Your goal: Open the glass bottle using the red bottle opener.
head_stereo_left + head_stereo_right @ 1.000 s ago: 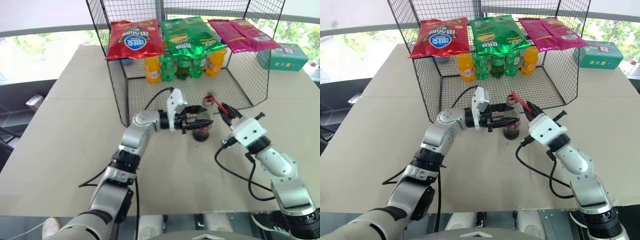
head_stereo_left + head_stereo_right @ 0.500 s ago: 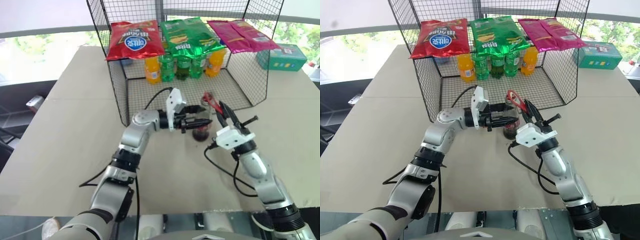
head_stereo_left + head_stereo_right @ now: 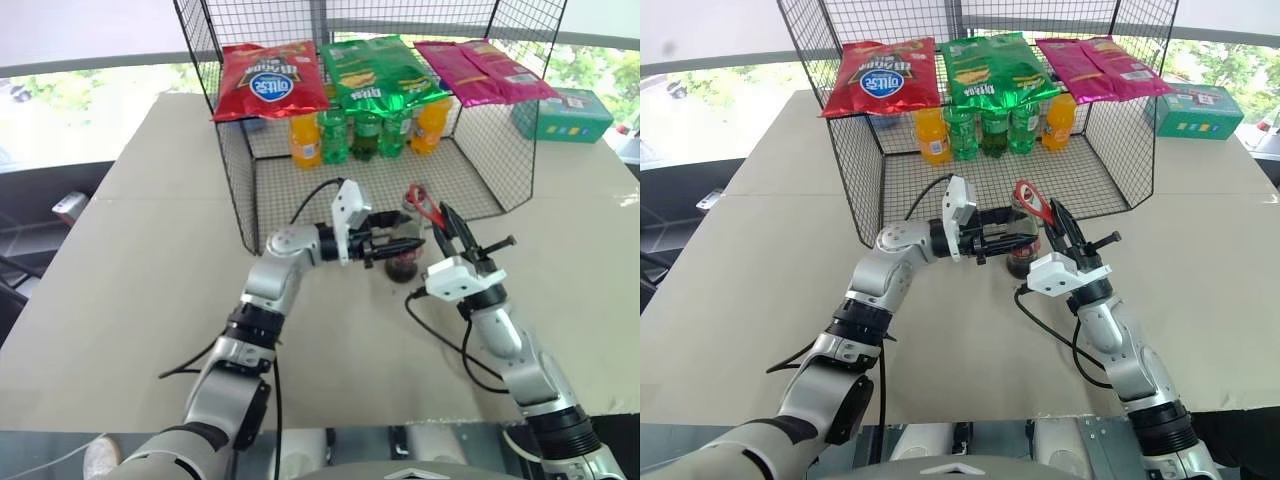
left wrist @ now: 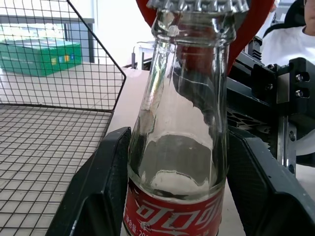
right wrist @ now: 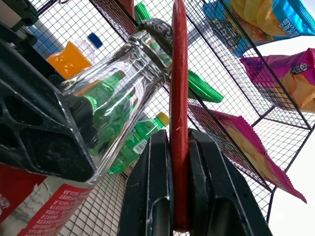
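Meanwhile, in the left eye view the right gripper (image 3: pixel 437 218) has come in toward the robot's left and lower than a second ago, its forearm now steeper beneath it, so the red bottle opener (image 3: pixel 420 203) pinched between its black fingers now sits right at the top of the glass bottle (image 3: pixel 404 256); the left gripper (image 3: pixel 398 246) has kept its place, reaching level across from the left with its fingers clasped around the bottle's shoulder, and the bottle stands upright where it stood, on the beige table (image 3: pixel 150 270) just in front of the wire mesh rack (image 3: pixel 480 130). The right eye view shows the same table, with crisp bags lying on the rack top, orange and green soda bottles (image 3: pixel 985 128) lined up at its back, a green box (image 3: pixel 1198 110) on the table off to the right, and windows with greenery beyond. In the left wrist view the bottle's clear neck rises between the two spread fingers (image 4: pixel 101 187), which press its sides above the red label, and the crimped cap (image 4: pixel 197 5) has the red opener behind it. In the right wrist view the two fingers (image 5: pixel 155 191) squeeze the flat opener edge-on, its far end beside the cap.
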Tool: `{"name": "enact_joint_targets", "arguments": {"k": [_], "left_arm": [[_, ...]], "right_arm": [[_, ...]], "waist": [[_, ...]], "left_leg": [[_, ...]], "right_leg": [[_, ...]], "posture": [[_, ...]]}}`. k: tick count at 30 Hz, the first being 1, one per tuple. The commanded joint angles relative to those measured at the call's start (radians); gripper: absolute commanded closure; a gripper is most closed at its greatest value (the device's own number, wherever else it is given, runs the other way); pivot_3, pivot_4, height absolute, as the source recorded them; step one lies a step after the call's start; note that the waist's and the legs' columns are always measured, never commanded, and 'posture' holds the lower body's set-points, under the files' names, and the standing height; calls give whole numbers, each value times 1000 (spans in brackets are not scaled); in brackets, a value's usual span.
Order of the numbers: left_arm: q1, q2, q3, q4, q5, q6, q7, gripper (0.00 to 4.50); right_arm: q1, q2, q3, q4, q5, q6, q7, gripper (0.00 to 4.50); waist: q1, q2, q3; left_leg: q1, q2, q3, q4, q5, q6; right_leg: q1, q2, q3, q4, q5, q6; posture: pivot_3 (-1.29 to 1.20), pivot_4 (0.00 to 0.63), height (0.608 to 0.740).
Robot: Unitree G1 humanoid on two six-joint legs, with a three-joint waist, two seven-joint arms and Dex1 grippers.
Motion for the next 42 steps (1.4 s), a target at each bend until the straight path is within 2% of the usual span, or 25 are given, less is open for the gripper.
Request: {"name": "enact_joint_targets", "arguments": {"k": [1,8,13,20,24,34,42], "left_arm": [[-7,-38,11,-39,-35,-46,6,2283],[9,-53,17,-18,-31,-89,3,2283],[10,-55,12,-9,-22,-97,1,2283],[0,-45,3,-5,-10,-81,0,2283],[-6,-34,-6,0,2,-70,-2,2283],[-16,-30,-11,39,18,-93,-3,2283],[-25,-32,-13,57,18,-108,-8,2283]], "right_arm": [[32,-12,60,69,-49,18,44,4500],[29,-19,50,67,-41,21,54,4500],[27,6,46,33,20,-4,54,4500],[25,-5,89,107,-96,14,28,4500],[29,-48,75,87,-135,32,54,4500],[-53,-296,-29,-45,-69,22,242,4500],[-148,-366,-58,-46,-9,7,327,4500]], "waist": [[0,0,0],[0,0,0],[0,0,0],[0,0,0],[0,-1,-3],[-2,-2,-4],[-2,-3,-3]], "left_leg": [[0,0,0,0,0,0],[0,0,0,0,-2,3],[0,0,0,0,-2,3],[0,0,0,0,-2,3],[2,0,0,0,-2,3],[12,0,0,-2,-2,4],[12,0,1,-2,-2,4]], "right_leg": [[0,0,0,0,0,0],[0,0,0,0,0,0],[0,0,0,0,0,0],[0,0,0,0,-1,-1],[2,0,0,0,-1,-1],[10,0,2,0,-1,-1],[10,0,3,0,-1,-1]], "posture": [[0,150,740],[0,150,740],[0,150,740],[0,150,740],[0,150,740],[0,150,740],[0,150,740]]}}
